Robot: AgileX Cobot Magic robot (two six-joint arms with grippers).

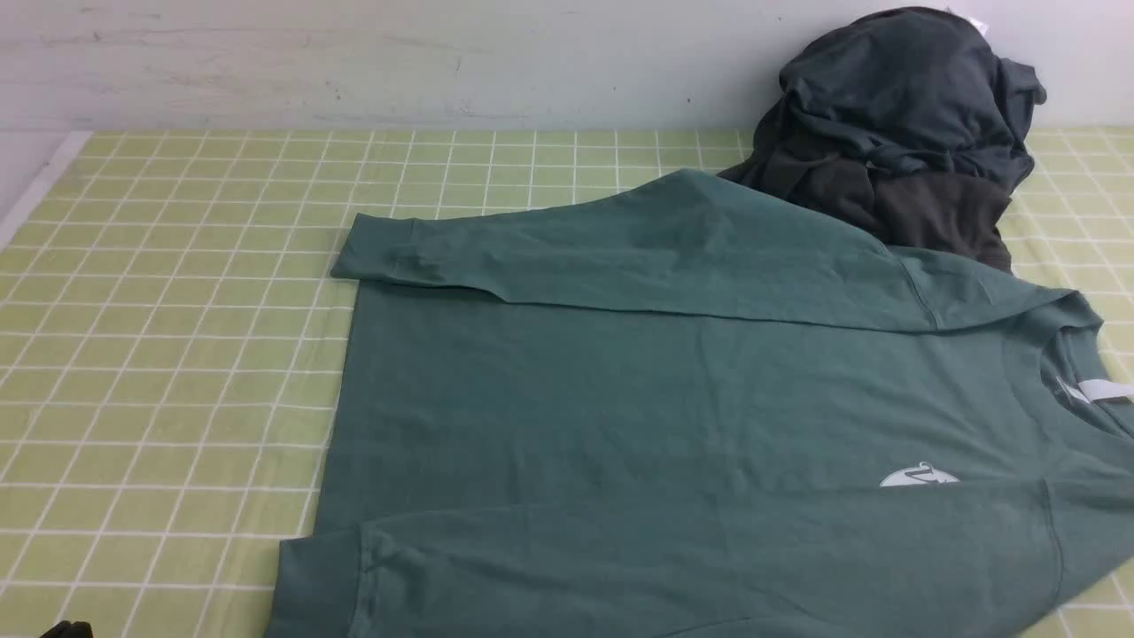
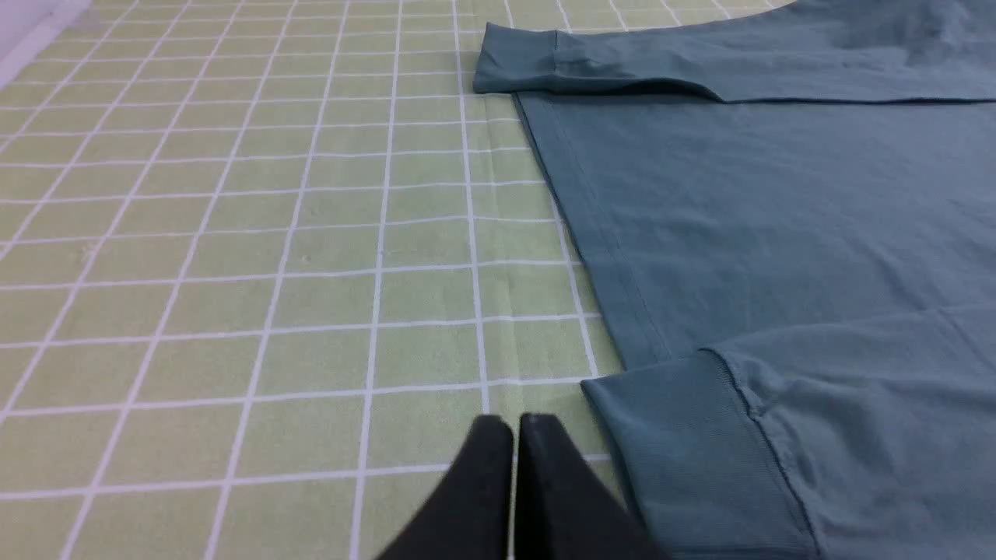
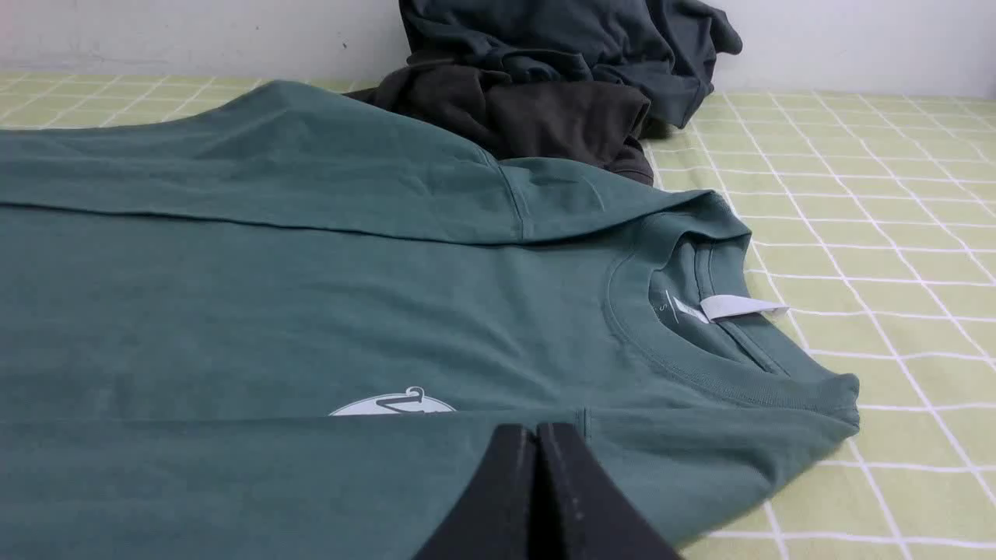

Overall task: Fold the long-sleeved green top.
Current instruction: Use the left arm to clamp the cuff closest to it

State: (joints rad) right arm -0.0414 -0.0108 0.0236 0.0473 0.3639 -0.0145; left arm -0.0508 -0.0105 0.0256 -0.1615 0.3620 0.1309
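Observation:
The green long-sleeved top point(image 1: 664, 390) lies flat on the checked cloth, hem to the left and neck to the right. Both sleeves are folded across the body. The far cuff point(image 1: 376, 257) and the near cuff point(image 2: 685, 467) reach the hem side. The white neck label point(image 3: 739, 309) and the chest logo point(image 3: 393, 404) show. My left gripper point(image 2: 513, 424) is shut and holds nothing, over bare cloth just beside the near cuff. My right gripper point(image 3: 537, 432) is also shut, at the near sleeve close to the shoulder, with no fabric seen between its fingers.
A heap of dark slate and charcoal garments point(image 1: 904, 133) sits at the back right against the wall, touching the top's far shoulder. The green checked tablecloth point(image 1: 177, 354) spreads to the left, with the table's edge point(image 1: 35, 186) at the far left.

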